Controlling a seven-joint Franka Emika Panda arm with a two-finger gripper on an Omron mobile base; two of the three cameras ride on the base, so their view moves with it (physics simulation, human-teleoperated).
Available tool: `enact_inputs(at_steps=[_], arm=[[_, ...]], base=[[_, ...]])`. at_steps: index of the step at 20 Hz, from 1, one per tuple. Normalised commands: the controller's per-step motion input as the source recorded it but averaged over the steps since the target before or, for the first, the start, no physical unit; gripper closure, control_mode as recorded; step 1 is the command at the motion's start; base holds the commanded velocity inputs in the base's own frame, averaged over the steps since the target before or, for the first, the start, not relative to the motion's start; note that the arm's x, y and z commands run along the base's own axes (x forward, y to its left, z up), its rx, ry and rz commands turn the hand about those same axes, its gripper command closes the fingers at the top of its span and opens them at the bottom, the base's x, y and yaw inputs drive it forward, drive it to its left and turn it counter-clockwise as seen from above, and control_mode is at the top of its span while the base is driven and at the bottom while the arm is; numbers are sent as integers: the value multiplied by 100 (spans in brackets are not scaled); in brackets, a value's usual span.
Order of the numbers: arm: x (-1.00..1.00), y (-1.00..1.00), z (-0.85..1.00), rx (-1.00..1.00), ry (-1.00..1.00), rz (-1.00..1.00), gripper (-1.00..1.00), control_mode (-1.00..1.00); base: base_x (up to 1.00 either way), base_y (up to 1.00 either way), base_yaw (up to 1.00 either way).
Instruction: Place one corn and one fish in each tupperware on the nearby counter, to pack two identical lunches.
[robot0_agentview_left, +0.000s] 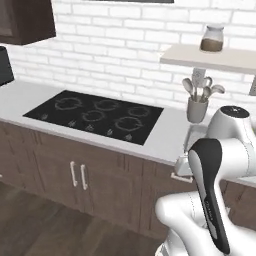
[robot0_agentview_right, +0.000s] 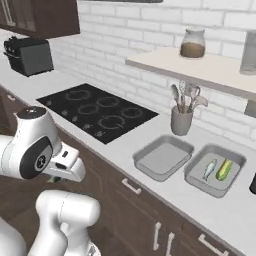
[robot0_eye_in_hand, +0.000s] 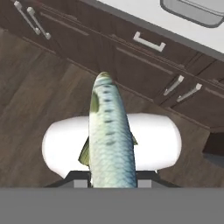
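My gripper (robot0_eye_in_hand: 112, 183) is shut on a silver-green fish (robot0_eye_in_hand: 108, 135), which points away from the hand over the dark wood floor, in front of the cabinets. The fish hides only the middle of the fingertips. On the counter (robot0_agentview_right: 125, 145) two grey tupperware trays sit side by side. The left tupperware (robot0_agentview_right: 145, 167) holds nothing. The right tupperware (robot0_agentview_right: 200, 182) holds another fish (robot0_agentview_right: 209, 169) and a yellow-green corn (robot0_agentview_right: 223, 170). A corner of one tupperware (robot0_eye_in_hand: 192, 11) shows at the top right of the hand view. The hand (robot0_agentview_right: 65, 167) hangs at about counter height.
A black cooktop (robot0_agentview_right: 97, 112) lies left of the trays. A grey utensil cup (robot0_agentview_right: 181, 120) stands behind them. The toaster (robot0_agentview_right: 31, 56) sits far left, and a wall shelf (robot0_agentview_right: 200, 65) carries a jar (robot0_agentview_right: 192, 43). The dark cabinets have silver handles (robot0_eye_in_hand: 148, 41).
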Motion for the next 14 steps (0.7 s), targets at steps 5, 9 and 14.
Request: enact_inputs(at_steps=[5,9,14], arm=[[0,0,0,0,0,0,100,100],[0,0,0,0,0,0,100,100],[0,0,0,0,0,0,100,100]], base=[[42,0,-69],[27,0,-76],[73,31,-55]])
